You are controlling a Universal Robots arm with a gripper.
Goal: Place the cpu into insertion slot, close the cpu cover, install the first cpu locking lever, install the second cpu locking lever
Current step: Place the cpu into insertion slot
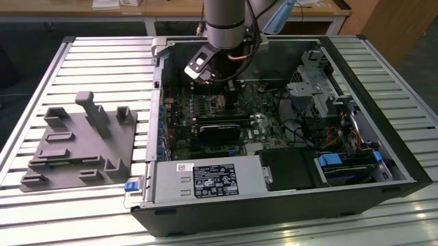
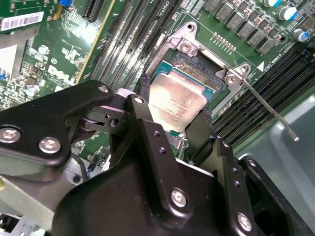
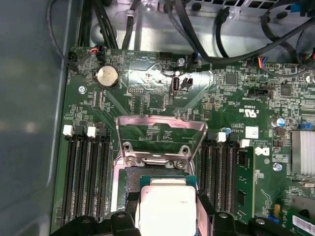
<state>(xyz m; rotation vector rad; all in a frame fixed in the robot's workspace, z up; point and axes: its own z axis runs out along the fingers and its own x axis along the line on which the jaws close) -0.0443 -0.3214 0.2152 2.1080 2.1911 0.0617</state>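
The tool (image 2: 175, 103) gripped the cpu (image 2: 178, 97) by two opposite edges, holding it over the insertion slot (image 2: 195, 64) in the green board (image 2: 74, 64). Whether the chip already touched the slot was hard to tell. The cpu cover (image 3: 162, 121) stood raised open, and one locking lever (image 2: 270, 111) was swung out.

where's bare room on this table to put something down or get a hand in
Bare slatted metal table beyond the grey moulded fixture tray, and the strip along the open black computer case's near side. Crowded inside: the gripper holds the silvery square cpu at the black-rimmed square socket.
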